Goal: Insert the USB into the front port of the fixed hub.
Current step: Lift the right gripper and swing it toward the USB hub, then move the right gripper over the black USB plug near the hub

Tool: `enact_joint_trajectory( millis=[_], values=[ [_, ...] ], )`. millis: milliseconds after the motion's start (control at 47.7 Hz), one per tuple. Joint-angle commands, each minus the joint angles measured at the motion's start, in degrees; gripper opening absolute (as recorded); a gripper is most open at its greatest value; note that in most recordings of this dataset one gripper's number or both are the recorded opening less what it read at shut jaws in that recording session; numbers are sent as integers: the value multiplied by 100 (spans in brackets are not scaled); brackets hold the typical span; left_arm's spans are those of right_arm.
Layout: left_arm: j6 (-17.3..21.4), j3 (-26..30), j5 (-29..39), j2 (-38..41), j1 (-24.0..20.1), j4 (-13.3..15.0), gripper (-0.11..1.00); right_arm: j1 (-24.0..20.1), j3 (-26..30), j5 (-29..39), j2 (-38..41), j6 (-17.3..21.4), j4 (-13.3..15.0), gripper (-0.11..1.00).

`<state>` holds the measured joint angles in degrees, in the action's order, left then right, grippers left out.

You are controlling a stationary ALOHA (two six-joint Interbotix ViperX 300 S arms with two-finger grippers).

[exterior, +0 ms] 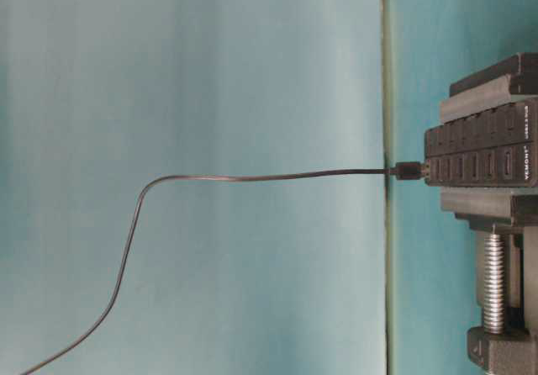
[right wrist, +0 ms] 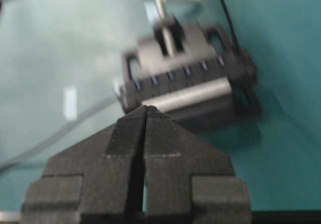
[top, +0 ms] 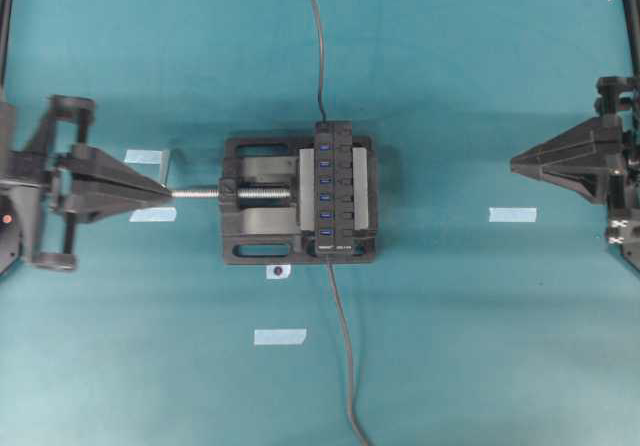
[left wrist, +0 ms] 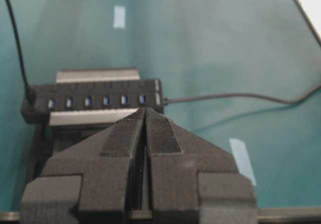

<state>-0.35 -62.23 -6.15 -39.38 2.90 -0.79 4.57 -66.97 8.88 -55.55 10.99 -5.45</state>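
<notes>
We see the USB [exterior: 408, 171] plugged into the fixed hub [top: 332, 189] mid-worktop; left claw [top: 166, 192] and right claw [top: 513, 163] pinched empty, near opposite edges.

One fixed hub [top: 333, 188], long and black, with six blue slots in a row. One black vise [top: 262, 200] with one silver screw [top: 205, 193]. Two thin dark cables: one [top: 313, 26] at the far end of the hub, one [top: 345, 356] at the lettered end. Four pale tape strips on the teal counter [top: 480, 346]. Two black pincers: left pincer [top: 165, 192], right pincer [top: 514, 163].
</notes>
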Motion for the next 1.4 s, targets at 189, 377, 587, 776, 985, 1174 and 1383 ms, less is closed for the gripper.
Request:
enact_joint_trajectory(
  millis=[189,377,587,776,985,1174,1383],
  values=[
    [0,352,-44,422,0,-9,0,255,686,888,431,35,642,-4],
    [0,352,-26,404,9,-18,0,457,888,905,853,26,853,-4],
    [0,352,-18,422,0,-9,0,598,1292,958,1547,18,1046,-4],
    [0,343,9,431,0,-9,0,694,1573,905,2215,9,1143,-4],
    [-9,325,26,431,0,-9,0,694,1890,800,2971,-9,1230,-4],
    [-9,325,26,431,0,-9,0,738,2162,738,3542,-26,1459,-4],
    [-9,308,26,475,0,-9,0,1011,2329,439,3973,-35,1477,-4]
  ],
)
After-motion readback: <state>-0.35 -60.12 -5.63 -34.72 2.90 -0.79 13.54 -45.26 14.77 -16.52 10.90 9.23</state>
